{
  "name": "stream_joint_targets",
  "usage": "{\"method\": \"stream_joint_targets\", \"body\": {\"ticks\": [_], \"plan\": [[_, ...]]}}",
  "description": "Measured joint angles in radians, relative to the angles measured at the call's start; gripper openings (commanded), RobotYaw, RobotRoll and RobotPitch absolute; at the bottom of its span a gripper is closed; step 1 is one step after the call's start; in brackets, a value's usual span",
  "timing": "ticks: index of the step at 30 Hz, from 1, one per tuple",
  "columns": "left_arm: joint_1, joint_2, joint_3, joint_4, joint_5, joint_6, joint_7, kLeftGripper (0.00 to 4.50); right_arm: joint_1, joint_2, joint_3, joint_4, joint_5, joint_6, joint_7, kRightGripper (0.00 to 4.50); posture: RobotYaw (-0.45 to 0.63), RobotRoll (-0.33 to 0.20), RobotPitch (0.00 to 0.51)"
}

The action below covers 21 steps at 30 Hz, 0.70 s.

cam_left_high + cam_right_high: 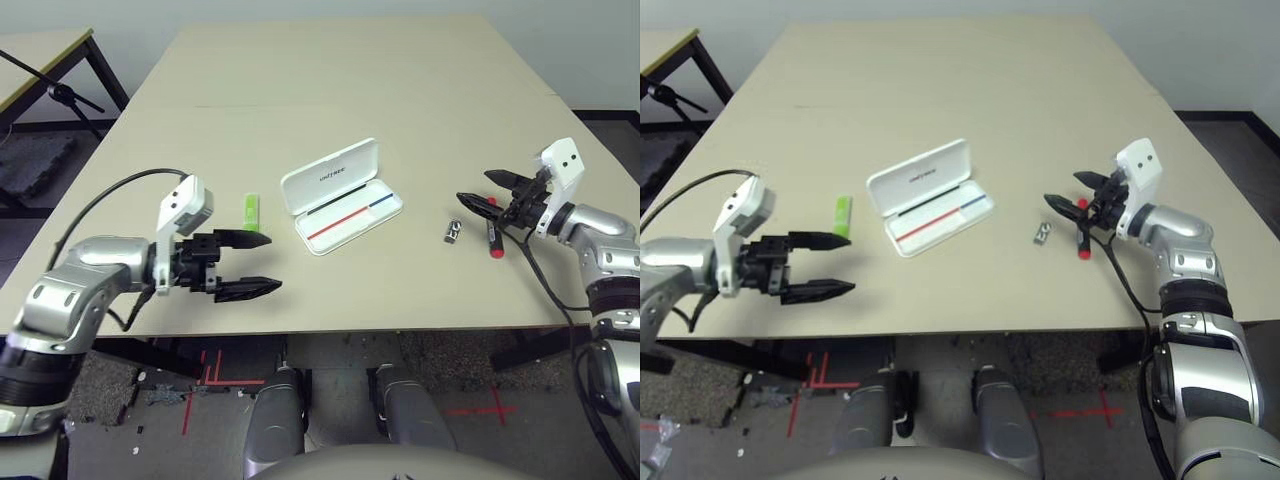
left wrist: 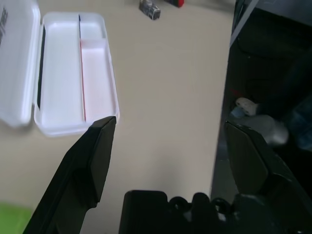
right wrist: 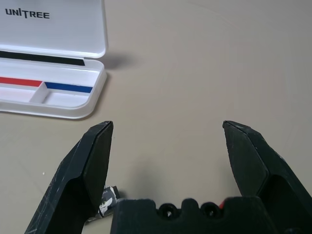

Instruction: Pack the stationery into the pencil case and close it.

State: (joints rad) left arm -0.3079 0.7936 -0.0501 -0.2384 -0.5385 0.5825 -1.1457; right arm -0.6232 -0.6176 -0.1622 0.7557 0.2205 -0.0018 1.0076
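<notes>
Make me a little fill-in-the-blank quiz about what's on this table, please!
1. The white pencil case lies with its lid ____.
2. The highlighter left of the case is ____ in colour.
3. The red marker lies on the ____, outside the case.
4. Both grippers' jaws are ____.

Missing words: open; green; table; open

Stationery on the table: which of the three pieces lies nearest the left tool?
The lime-green highlighter, left of the open pencil case; the red marker and small metal piece lie on its far side.
</notes>
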Motion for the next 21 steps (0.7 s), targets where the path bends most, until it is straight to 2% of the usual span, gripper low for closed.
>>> {"method": "stream_joint_targets", "body": {"ticks": [10, 21], "plan": [[-0.134, -0.141, -0.192, 0.071, 0.169, -0.008, 0.095, 4.45, 0.030, -0.005, 0.010, -0.111, 0.024, 0.088, 0.090, 4.50, -0.12, 0.000, 0.079], [-0.241, -0.242, -0.264, 0.213, 0.301, -0.021, 0.168, 4.45, 0.050, -0.007, 0.018, -0.166, 0.035, 0.128, 0.109, 4.50, -0.13, 0.000, 0.073]]}}
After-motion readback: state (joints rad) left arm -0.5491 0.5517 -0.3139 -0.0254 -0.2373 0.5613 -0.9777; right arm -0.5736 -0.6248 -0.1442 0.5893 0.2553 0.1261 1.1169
